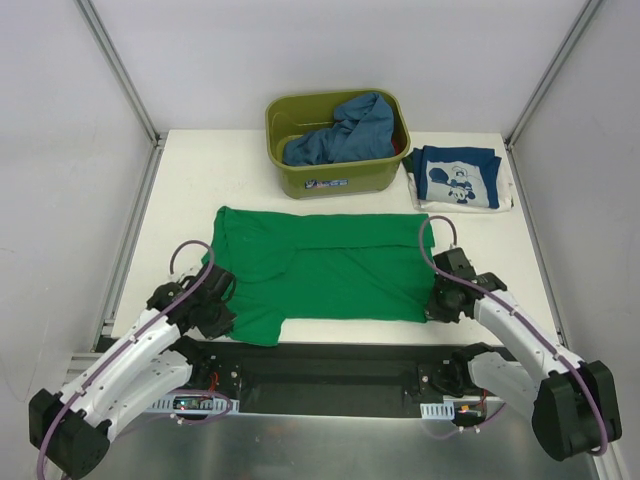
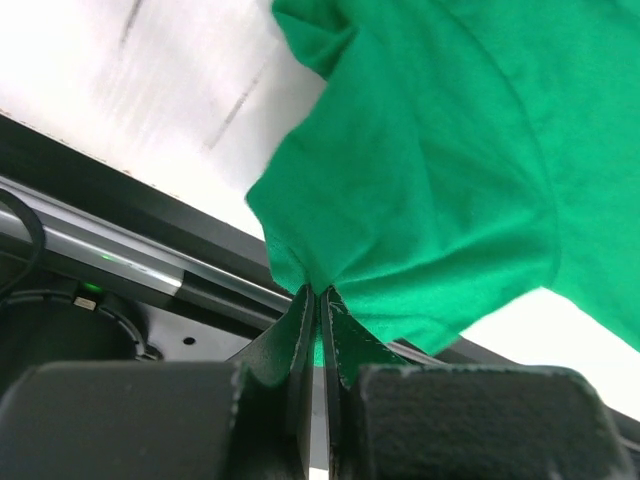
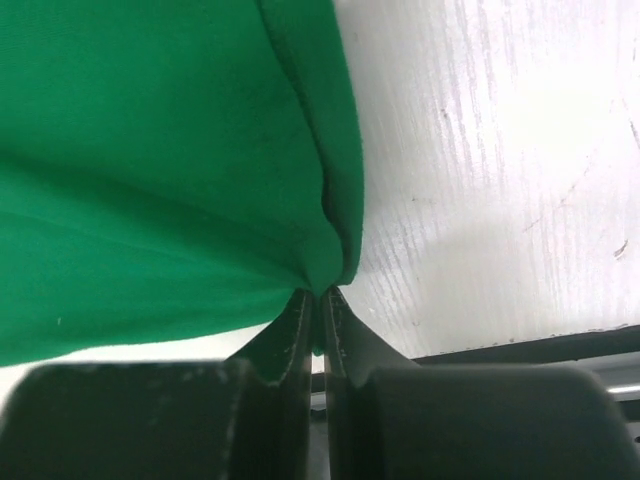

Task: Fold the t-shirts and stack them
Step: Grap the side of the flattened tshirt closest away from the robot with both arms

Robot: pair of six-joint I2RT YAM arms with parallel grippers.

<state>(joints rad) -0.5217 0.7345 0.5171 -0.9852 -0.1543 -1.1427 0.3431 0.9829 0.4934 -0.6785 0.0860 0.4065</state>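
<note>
Green t-shirt (image 1: 320,265) spread flat on the middle of the table (image 1: 180,200).
Behind it I see an olive tub (image 1: 335,178) holding the blue t-shirt (image 1: 345,130), with the folded navy t-shirt (image 1: 458,178) beside it; my left gripper (image 2: 320,295) and right gripper (image 3: 320,295) each pinch the green near hem.

Three t-shirts: one green t-shirt (image 1: 320,265) at centre, one navy printed t-shirt (image 1: 458,177) upper right, one blue t-shirt (image 1: 345,130), seemingly single though bunched. One tub (image 1: 335,182). Two grippers: left gripper (image 2: 322,290), right gripper (image 3: 320,292).
</note>
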